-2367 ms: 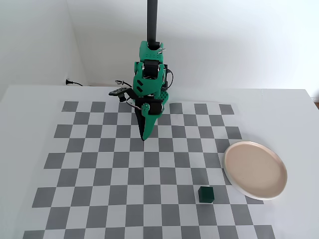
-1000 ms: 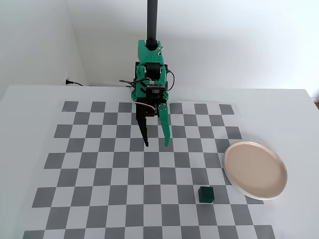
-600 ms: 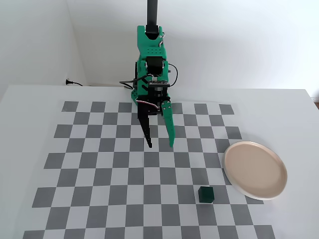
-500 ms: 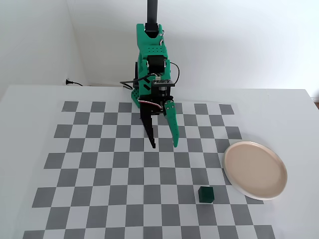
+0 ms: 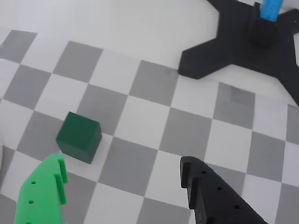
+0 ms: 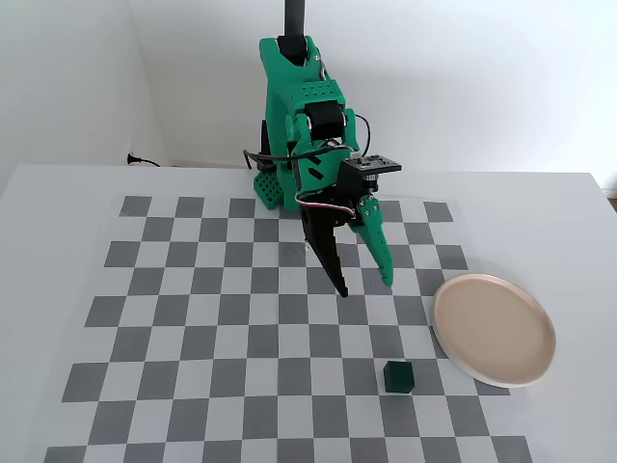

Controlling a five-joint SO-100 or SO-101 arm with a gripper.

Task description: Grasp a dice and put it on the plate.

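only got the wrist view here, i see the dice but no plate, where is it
Observer: In the fixed view the plate lies right of the dice, slightly farther back, not touching it.
Operator: anything on it
Observer: No, it is bare.
Operator: is the end effector down at the board yet
Observer: No. The end effector hangs open above the checkerboard, behind the dice.
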